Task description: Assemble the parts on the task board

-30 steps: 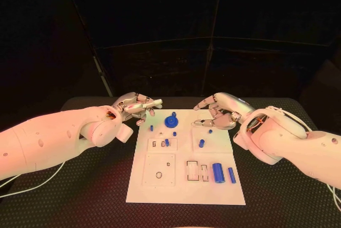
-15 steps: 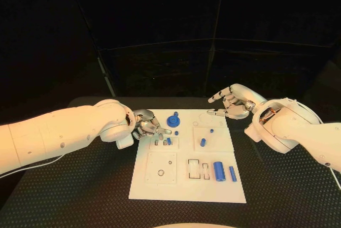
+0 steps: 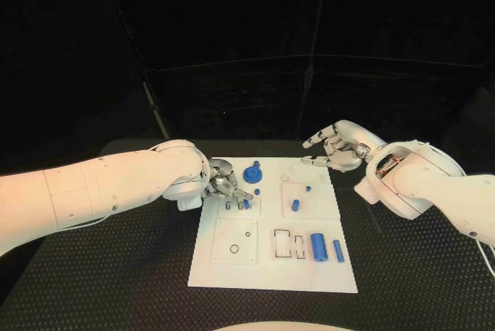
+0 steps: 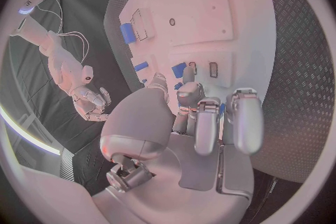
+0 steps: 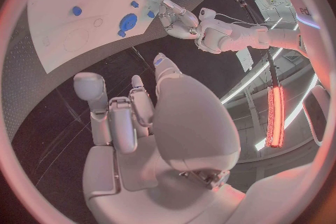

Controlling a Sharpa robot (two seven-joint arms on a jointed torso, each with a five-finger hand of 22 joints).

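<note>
Black counter (image 3: pixel 124 274) w/ textured mat, dark backdrop behind. White task board (image 3: pixel 273 274) sits mid-counter, long side running away from the robot.

Left hand (image 3: pixel 221 186) is down over the board's left edge, far half, fingers curled in tight by a small blue part (image 3: pixel 245 204) standing in a slot. Left wrist view: fingertips (image 4: pixel 190 91) bunched right at that blue piece, but can't tell if it's actually pinched or just touched.

Right hand (image 3: pixel 338 149) hovers off the board's far right corner, above the counter, fingers spread apart, nothing in it. Right wrist view confirms: fingers (image 5: pixel 91 95) loose, palm bare.

Parts on board:
- round blue disc part (image 3: pixel 251 176) near far edge, just beside left hand
- small blue peg (image 3: pixel 295 206) upright, right half
- tiny blue stub (image 3: pixel 306 189) beyond it
- blue cylinder (image 3: pixel 317 246) lying flat, near right area
- thin blue bar (image 3: pixel 337 251) just beside it, parallel, closer to the right edge

Near left panel has two ring holes, one small, one larger.
</note>
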